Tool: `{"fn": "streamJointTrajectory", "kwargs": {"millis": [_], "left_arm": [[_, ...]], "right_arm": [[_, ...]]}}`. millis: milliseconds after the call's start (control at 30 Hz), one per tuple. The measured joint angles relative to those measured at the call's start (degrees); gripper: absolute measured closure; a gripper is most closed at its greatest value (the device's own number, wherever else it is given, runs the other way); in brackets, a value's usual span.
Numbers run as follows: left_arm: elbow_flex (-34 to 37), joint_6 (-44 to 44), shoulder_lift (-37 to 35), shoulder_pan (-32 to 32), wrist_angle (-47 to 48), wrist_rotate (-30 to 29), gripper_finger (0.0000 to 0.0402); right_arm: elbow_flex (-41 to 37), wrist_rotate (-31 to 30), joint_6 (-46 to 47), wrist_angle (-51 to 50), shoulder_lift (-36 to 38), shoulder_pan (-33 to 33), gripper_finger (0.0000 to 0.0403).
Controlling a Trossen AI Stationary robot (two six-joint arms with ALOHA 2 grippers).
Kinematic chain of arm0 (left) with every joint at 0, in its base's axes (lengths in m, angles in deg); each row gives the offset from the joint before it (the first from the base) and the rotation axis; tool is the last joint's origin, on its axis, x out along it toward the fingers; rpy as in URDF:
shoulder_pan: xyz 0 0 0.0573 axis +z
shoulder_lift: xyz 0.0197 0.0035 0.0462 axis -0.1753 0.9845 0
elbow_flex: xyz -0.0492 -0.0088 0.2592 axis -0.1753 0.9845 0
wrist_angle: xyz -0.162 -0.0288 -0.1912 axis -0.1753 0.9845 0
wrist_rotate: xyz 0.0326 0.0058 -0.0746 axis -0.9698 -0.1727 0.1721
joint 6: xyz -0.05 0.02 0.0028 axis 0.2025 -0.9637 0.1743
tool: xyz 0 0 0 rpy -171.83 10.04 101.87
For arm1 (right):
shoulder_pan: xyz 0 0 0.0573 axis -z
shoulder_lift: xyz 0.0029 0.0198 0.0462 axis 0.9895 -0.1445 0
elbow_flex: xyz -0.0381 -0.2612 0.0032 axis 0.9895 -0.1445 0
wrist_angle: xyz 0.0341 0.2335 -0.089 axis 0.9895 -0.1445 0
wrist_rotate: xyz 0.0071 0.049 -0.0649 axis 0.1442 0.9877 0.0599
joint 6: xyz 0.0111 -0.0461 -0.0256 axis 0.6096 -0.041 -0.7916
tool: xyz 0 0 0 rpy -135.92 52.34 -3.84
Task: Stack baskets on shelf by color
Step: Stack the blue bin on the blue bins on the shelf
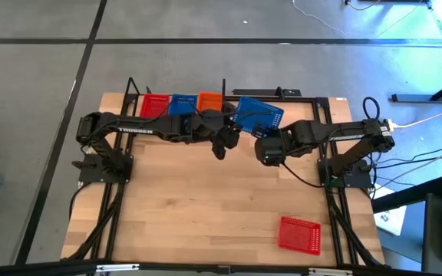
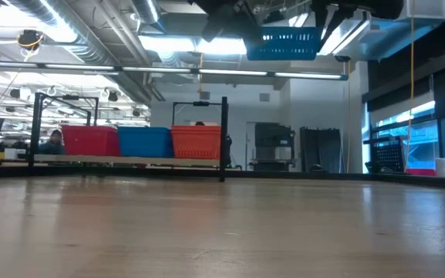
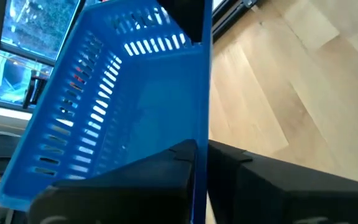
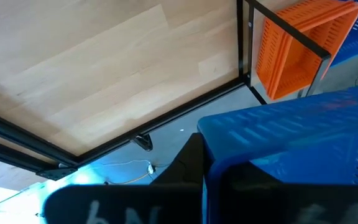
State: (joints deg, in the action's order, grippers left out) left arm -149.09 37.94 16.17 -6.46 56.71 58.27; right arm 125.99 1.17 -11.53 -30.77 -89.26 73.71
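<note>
**Blue basket held aloft by both arms near shelf**

High view: left jaws [image 1: 222, 140] and right jaws [image 1: 261, 136] meet at the bench's [image 1: 206, 207] far-middle, w/ a tilted blue basket [image 1: 258, 113] just beyond and between them. Shelf [image 1: 229, 103] runs along the far edge; on it, to the left jaws' side, sit a red stack [image 1: 153, 106], blue stack [image 1: 181, 103] and orange stack [image 1: 209, 100], side by side. A lone red basket [image 1: 298, 233] lies on the bench well apart, near the front corner on the right arm's side.

Low view: the held basket [image 2: 283, 43] hangs high above the bench, higher than the three stacks on the shelf.

Left wrist view: left jaws clenched on the basket's [image 3: 123, 106] rim; wall sits between the fingers [image 3: 166, 168].

Right wrist view: right jaws pressed on the basket's [image 4: 291, 137] edge, gripping it; orange stack [image 4: 297, 50] just ahead, shelf post [image 4: 241, 43] beside it.
</note>
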Motion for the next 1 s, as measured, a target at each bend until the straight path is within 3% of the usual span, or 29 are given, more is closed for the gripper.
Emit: {"fn": "streamJointTrajectory", "kwargs": {"millis": [300, 467, 767, 1000], "left_arm": [[0.0, 0.0, -0.1, 0.0, 0.4, -0.5, 0.04], [0.0, 0.0, -0.2, 0.0, 0.4, -0.9, 0.04], [0.0, 0.0, -0.1, 0.0, 0.3, -0.5, 0.0401], [0.1, 0.1, -0.1, 0.0, 0.3, -0.2, 0.0401]], "right_arm": [[0.0, 0.0, 0.1, 2.3, 0.0, 0.3, 0.0381], [0.0, -0.1, 4.7, 3.5, 0.0, 1.4, 0.038], [0.0, 3.0, 7.3, 3.9, 0.0, 3.2, 0.0377], [0.0, 0.5, 3.3, 4.1, 0.1, 3.3, 0.0357]]}}
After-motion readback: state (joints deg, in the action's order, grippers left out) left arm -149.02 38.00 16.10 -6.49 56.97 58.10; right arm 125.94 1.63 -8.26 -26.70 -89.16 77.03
